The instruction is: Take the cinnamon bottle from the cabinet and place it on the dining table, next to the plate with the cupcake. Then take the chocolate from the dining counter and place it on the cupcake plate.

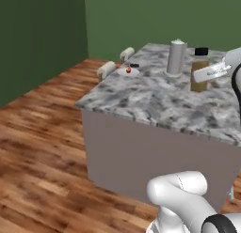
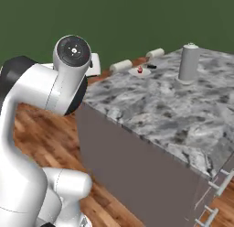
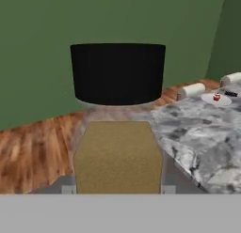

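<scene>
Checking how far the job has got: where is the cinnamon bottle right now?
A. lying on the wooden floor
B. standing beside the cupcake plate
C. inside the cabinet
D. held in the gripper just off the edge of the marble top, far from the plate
D: the gripper is shut on the cinnamon bottle just off the edge of the dining table, well away from the plate at the far corner.

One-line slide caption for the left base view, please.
White gripper holds black-capped amber cinnamon bottle in front of grey-veined marble dining table, near tall grey cylinder.

Green walls [image 1: 42, 34], glossy wooden plank floor [image 1: 37, 147].
</scene>
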Tool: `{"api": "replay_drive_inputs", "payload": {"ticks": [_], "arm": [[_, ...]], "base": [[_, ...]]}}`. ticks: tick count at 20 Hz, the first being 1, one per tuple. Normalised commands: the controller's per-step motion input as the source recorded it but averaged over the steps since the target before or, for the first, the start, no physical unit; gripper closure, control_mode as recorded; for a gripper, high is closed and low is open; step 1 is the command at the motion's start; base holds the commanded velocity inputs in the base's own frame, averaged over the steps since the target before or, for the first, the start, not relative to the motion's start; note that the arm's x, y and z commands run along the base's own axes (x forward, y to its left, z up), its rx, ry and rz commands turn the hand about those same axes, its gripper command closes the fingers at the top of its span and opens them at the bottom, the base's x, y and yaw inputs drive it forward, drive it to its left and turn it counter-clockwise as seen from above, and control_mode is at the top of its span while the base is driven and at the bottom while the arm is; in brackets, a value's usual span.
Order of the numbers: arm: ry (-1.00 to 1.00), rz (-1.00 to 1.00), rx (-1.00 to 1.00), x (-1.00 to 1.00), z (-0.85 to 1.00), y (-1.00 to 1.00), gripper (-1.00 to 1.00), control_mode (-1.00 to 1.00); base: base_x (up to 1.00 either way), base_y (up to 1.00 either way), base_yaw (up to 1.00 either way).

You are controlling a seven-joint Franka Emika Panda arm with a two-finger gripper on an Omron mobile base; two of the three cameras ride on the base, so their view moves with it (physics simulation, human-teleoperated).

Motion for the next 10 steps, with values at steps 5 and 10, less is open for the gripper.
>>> {"api": "replay_drive_inputs", "payload": {"ticks": [5,10], "arm": [[0.0,0.0,0.0,0.0,0.0,0.0,1.0,1.0],[0.0,0.0,0.0,0.0,0.0,0.0,1.0,1.0]], "base": [[0.06,0.03,-0.9],[0.46,0.31,-0.37]]}}
